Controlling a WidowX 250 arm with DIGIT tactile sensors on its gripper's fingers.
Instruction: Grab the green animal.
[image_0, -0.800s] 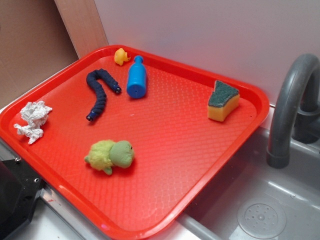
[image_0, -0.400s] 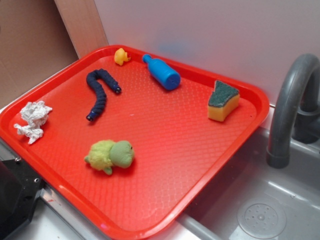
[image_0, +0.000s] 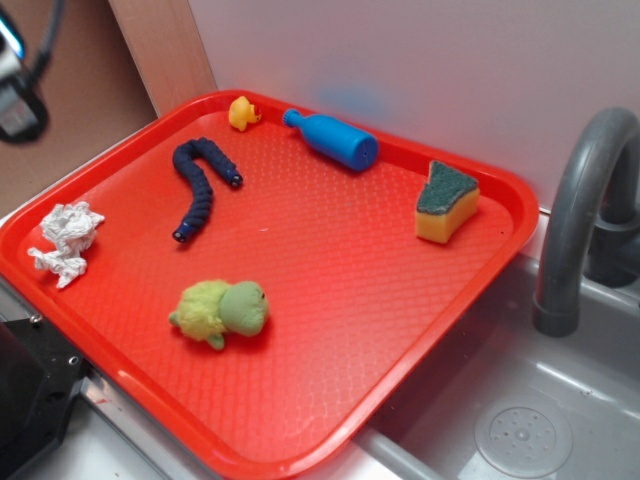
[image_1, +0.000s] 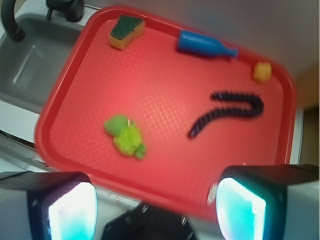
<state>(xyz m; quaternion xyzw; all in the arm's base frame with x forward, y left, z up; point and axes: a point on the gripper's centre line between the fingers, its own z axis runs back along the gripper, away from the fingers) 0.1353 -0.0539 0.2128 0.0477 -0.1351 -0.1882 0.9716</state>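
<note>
- Landmark: red tray (image_0: 330, 330), propped over the edge of a grey sink (image_0: 560, 400). All positions below are given against the tray.
- Green animal (image_0: 220, 312) lies near the tray's front rim, towards its left half, alone on bare plastic. Fuzzy yellow-green body to the left, smoother dark green head to the right in the exterior view. Same toy in the wrist view (image_1: 125, 137).
- Other items on the tray: dark blue segmented worm (image_0: 200, 185) left of centre; tiny yellow duck (image_0: 241, 112) at the back rim; blue bottle (image_0: 335, 140) lying on its side along the back rim; yellow-and-green sponge (image_0: 446, 203) at the right end; crumpled white paper (image_0: 65, 240) at the left end. All well apart from the toy.
- Gripper (image_1: 150, 205): wrist view shows the two pads spread wide with nothing between them. It sits high, outside the tray's front rim; the wrist view is blurred. Only a dark piece of the arm shows at the exterior view's top left.
- Step in hand (judgement): approach, not yet begun in earnest.
- To do it well: bring the gripper over the toy's middle, where body meets head, turn the wrist so the jaws straddle the narrow width, and descend until the pads nearly meet the tray. Close firmly, since plush compresses. Check for a slipping hold before lifting.
</note>
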